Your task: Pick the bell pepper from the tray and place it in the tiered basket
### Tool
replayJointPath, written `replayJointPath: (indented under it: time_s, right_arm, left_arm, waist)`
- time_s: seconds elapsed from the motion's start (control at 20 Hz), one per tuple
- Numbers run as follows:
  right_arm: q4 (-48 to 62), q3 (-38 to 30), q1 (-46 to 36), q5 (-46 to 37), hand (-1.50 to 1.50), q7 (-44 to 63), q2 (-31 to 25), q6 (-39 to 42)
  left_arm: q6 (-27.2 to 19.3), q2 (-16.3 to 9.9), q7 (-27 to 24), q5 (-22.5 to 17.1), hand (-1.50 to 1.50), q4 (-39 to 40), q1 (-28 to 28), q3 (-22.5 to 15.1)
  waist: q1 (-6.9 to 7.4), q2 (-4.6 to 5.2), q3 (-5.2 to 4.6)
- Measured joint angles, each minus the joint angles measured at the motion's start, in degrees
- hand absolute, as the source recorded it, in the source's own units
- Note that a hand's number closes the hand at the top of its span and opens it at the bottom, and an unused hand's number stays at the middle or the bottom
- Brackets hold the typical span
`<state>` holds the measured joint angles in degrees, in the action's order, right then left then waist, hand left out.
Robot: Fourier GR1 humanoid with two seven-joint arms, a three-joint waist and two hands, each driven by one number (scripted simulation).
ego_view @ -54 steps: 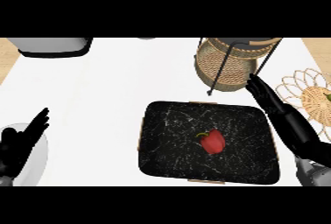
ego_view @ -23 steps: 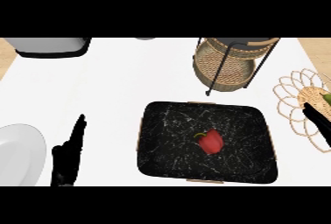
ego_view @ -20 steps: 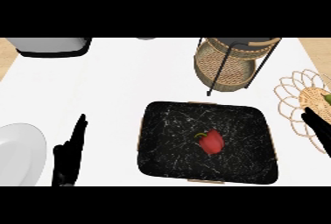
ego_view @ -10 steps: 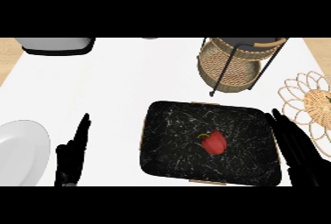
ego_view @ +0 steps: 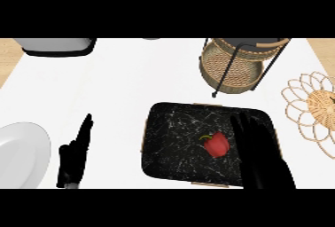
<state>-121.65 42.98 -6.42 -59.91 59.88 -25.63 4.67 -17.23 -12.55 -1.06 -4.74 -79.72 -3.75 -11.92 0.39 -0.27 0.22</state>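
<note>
Right hand point(ego_view: 262, 153): black, fingers straight and held together, nothing in its hold; it lay over the right part of the tray, fingertips pointing away from the robot.

Counter point(ego_view: 131, 84): white top, spread under and around both hands.

Tray point(ego_view: 173, 142): black with pale marbling, rounded corners; it sat beneath the right hand and reached out to that hand's left.

Tiered basket point(ego_view: 239, 66): woven, in a dark wire frame; it stood beyond the right hand's fingertips, apart from the tray's far edge.

Plate point(ego_view: 20, 155): white, round, cut by the view's left edge; just left of the left hand.

Woven mat point(ego_view: 314, 111): flower-shaped, tan; to the right of the right hand, near the counter's edge.

Left hand point(ego_view: 75, 155): black, seen edge-on, fingers straight and upward, resting and holding nothing; well left of the tray.

Bell pepper point(ego_view: 218, 144): red with a green stem; it lay on the tray just left of the right hand's fingers, not grasped.
</note>
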Motion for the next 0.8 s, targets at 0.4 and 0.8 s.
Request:
replayJointPath:
  time_s: [0.4, 0.8]
  right_arm:
    - [8.36, 0.26, -2.95, -3.51, -1.50, -0.88, 10.69, 3.85]
    - [12.99, -2.39, -2.63, -4.23, -1.50, -1.11, 14.56, 9.48]
  left_arm:
    - [-0.32, 0.93, 1.20, 1.52, 0.00, -1.55, -0.52, 0.61]
    - [0.67, 1.21, 0.55, 1.71, 0.00, -1.12, -0.45, 1.56]
  waist:
    - [-0.14, 0.09, -0.05]
    - [-0.26, 0.08, -0.02]
